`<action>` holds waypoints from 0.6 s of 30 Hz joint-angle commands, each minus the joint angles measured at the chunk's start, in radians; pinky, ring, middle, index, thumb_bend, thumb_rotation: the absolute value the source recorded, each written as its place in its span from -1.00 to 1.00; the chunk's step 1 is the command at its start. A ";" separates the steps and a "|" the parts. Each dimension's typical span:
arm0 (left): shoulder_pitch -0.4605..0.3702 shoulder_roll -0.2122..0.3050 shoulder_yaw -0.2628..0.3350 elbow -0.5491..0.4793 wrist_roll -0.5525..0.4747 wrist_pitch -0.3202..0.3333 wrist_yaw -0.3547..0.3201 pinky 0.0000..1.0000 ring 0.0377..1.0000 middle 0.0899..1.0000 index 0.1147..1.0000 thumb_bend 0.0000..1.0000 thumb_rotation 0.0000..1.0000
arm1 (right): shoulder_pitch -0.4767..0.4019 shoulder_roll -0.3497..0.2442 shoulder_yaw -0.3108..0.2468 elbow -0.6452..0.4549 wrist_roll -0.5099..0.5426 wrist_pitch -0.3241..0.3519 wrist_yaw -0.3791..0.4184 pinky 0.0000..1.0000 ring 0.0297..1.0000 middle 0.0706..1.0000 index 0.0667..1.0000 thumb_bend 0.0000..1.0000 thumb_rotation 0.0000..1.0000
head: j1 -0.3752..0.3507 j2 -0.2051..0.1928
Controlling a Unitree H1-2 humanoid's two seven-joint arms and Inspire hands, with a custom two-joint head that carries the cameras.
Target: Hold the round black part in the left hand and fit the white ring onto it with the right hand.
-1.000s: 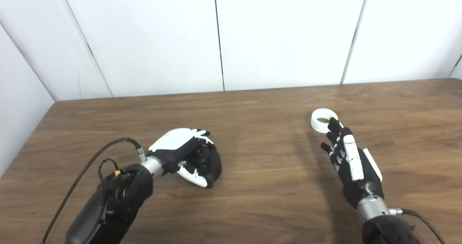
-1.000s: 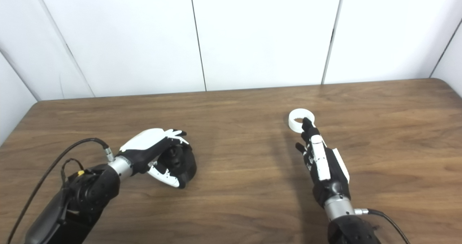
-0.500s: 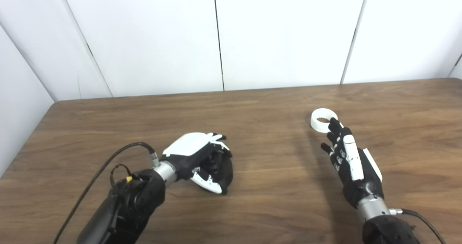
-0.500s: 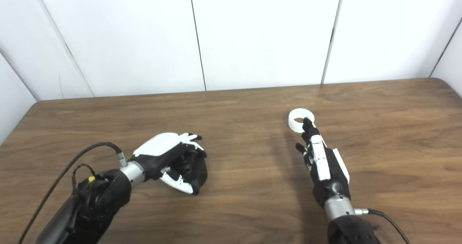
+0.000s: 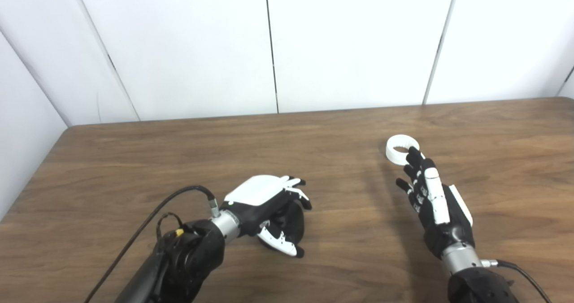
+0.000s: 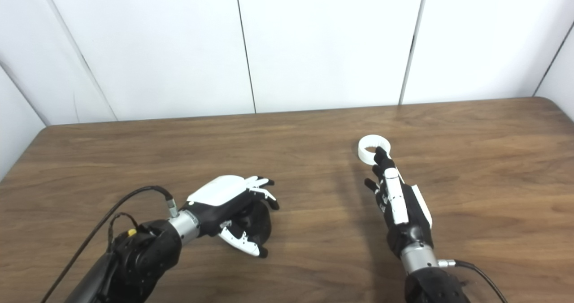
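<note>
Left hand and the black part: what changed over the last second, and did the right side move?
The left hand, shut on the round black part, moved rightward and nearer the camera across the table. The right hand stayed open by the white ring, which lay unmoved.

Both hands, the left hand [image 5: 264,204] and the right hand [image 5: 437,206], are black with white covers. Behind the fingers [image 5: 417,170] sit shiny silver wrists, black arms and black cables.

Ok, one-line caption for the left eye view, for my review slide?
Left hand grips the round black part over the wooden table; open right hand reaches fingertips toward the white ring, not yet grasped.
</note>
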 commanded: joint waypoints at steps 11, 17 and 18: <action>-0.018 -0.023 -0.006 -0.040 0.015 -0.022 0.004 0.95 1.00 0.97 0.42 0.78 -0.37 | -0.020 0.008 -0.005 -0.036 0.012 -0.021 0.010 0.85 0.98 0.97 0.93 -0.09 1.00 | 0.001 0.004; -0.011 -0.029 0.005 -0.039 0.004 -0.032 0.025 0.93 1.00 0.95 0.43 0.79 -0.39 | -0.021 0.009 -0.001 -0.033 0.004 -0.025 0.009 0.83 0.98 0.96 0.92 -0.08 1.00 | 0.000 0.003; -0.010 -0.028 0.009 -0.037 -0.001 -0.036 0.030 0.92 1.00 0.95 0.43 0.78 -0.39 | -0.020 0.008 0.000 -0.033 0.003 -0.026 0.009 0.82 0.97 0.95 0.91 -0.09 1.00 | -0.001 0.004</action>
